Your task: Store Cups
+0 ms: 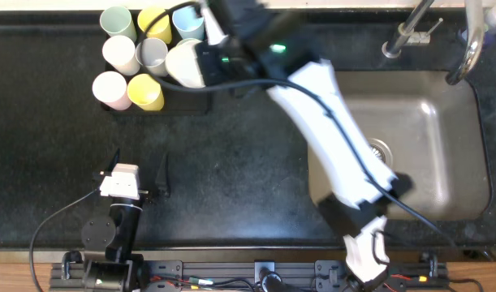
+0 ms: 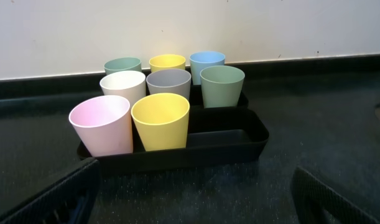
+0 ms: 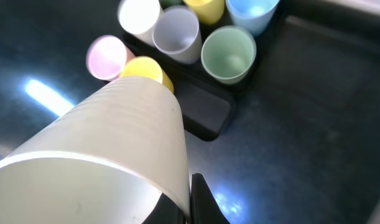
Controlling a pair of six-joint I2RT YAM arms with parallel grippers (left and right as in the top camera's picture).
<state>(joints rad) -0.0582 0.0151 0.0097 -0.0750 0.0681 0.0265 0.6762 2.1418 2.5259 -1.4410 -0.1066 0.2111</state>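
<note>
we see right gripper (image 1: 222, 58) clamped on cream cup (image 3: 102, 155), holding it tilted above black tray (image 2: 239, 148), near free slot (image 3: 205, 113) beside yellow cup (image 2: 160, 121); likely lining up drop. left gripper (image 2: 190, 202) spread wide, holding nothing, parked well apart, we judge to leave room.

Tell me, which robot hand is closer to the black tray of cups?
The right. The right hand holds a white cup close over the tray; the left hand sits open farther back over the counter, well apart from it.
</note>
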